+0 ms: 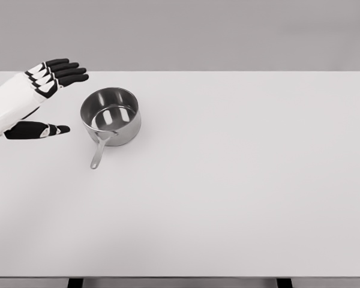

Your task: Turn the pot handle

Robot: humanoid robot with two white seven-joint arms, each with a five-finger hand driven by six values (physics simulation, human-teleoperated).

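The steel pot (110,116) stands upright on the white table (240,192), upper left of its middle, with its handle (98,153) running out toward about seven o'clock. The left hand (39,99) hovers just beside the pot at nine o'clock, fingers spread and holding nothing, thumb low; the handle lies down-right of it. No right hand shows.

- One view only, from the robot's head, looking forward and down at the table (240,198).
- It stands back enough to take in the whole top, far edge and near edge both.
- A plain grey wall (228,30) fills the background.
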